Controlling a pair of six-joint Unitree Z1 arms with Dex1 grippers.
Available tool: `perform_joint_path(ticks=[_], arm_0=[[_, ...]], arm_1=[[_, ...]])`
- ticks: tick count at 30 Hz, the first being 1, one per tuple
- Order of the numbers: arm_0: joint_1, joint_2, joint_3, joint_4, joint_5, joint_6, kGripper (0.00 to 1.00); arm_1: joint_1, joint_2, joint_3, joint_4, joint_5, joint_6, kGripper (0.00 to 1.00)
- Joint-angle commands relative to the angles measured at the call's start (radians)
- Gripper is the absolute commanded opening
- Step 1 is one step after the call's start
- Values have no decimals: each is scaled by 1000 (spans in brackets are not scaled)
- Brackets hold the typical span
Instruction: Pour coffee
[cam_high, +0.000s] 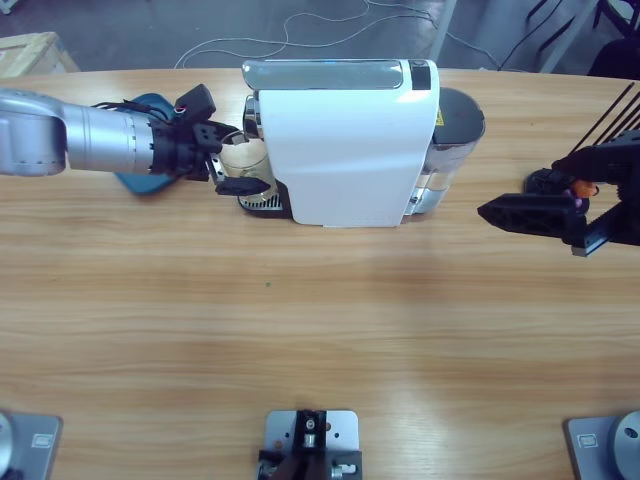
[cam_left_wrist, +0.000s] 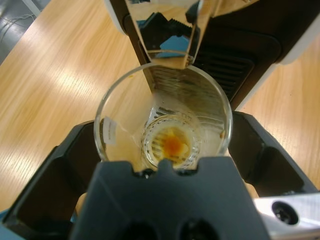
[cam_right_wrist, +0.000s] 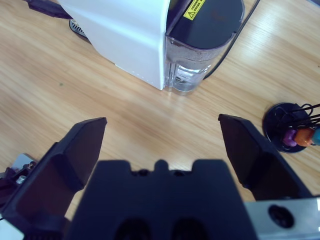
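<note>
The left gripper (cam_left_wrist: 162, 150) stood open around the upright glass (cam_high: 243, 160) under the machine's (cam_high: 345, 150) spout; the right gripper (cam_right_wrist: 162, 150) gaped, well apart

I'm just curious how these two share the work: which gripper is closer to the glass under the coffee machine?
The left gripper: its jaws sit on either side of the glass at the coffee machine. The right gripper hangs open beyond the machine's far end, holding nothing.

Left gripper (cam_left_wrist: 165, 150) jaws spread, seemingly — right gripper (cam_right_wrist: 162, 145) jaws spread
</note>
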Motion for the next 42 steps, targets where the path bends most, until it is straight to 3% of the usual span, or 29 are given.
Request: perform_joint_path(ticks=[1, 8, 13, 14, 17, 18, 20, 21, 26, 30, 35, 42], arm_0=[[58, -116, 78, -25, -40, -25, 982], [87, -375, 224, -14, -21, -120, 982], [84, -648, 207, 263, 151, -289, 982], [75, -691, 188, 331, 168, -295, 982], [40, -788, 134, 514, 255, -338, 982], [23, -805, 120, 564, 275, -358, 982], [-7, -830, 109, 624, 294, -374, 982], [-18, -838, 107, 646, 294, -381, 982], [-24, -815, 98, 673, 308, -385, 982], [-25, -793, 80, 672, 330, -380, 982], [-60, -764, 87, 671, 328, -377, 982], [-65, -754, 103, 649, 345, -374, 982]], arm_1=[[8, -11, 36, -5, -15, -10, 1000], [-6, 20, -99, 30, -55, -59, 997], [-172, 122, -502, 202, -45, -137, 973], [-198, 159, -596, 254, -37, -150, 913], [-253, 299, -871, 430, 108, -228, 475], [-271, 353, -950, 496, 156, -233, 389], [-287, 426, -1031, 554, 190, -255, 40], [-292, 452, -1056, 550, 200, -262, 0], [-296, 631, -1219, 635, 188, -202, 0], [-302, 712, -1232, 670, 222, -177, 0], [-333, 770, -1238, 720, 285, -177, 0], [-325, 820, -1267, 723, 289, -187, 0]])
